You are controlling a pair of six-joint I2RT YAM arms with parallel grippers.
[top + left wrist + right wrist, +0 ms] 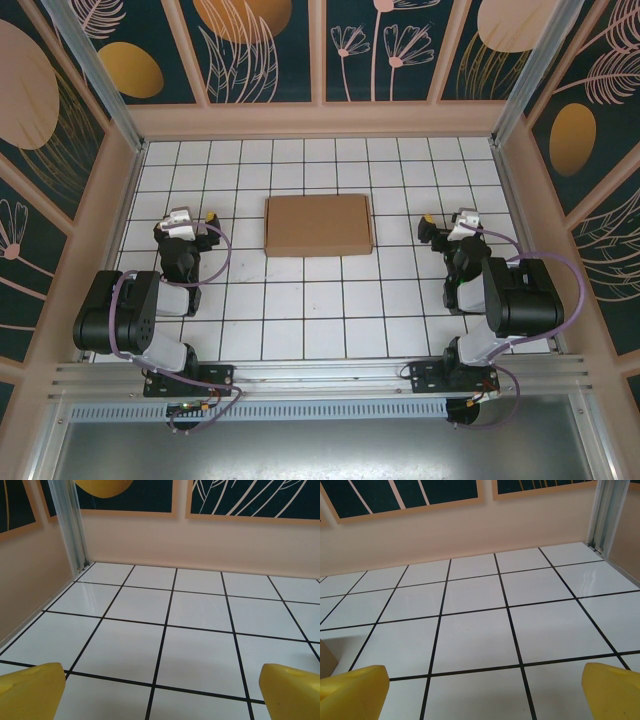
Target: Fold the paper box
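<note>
The paper box (318,225) is lying closed and flat on the tiled table (300,320), slightly toward its far edge, with its long axis running left to right. Both arms are flanking it. The left gripper (160,695) and right gripper (482,692) are facing the far wall, spread wide and empty. The right seems marginally nearer, so each would be turning inward to reach it.

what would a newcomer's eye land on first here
The brown paper box lies flat and alone in the middle of the white tiled table. The left gripper and right gripper sit on either side of it, both open, yellow fingertips spread wide, touching nothing. Dark leaf-patterned walls ring it.
</note>
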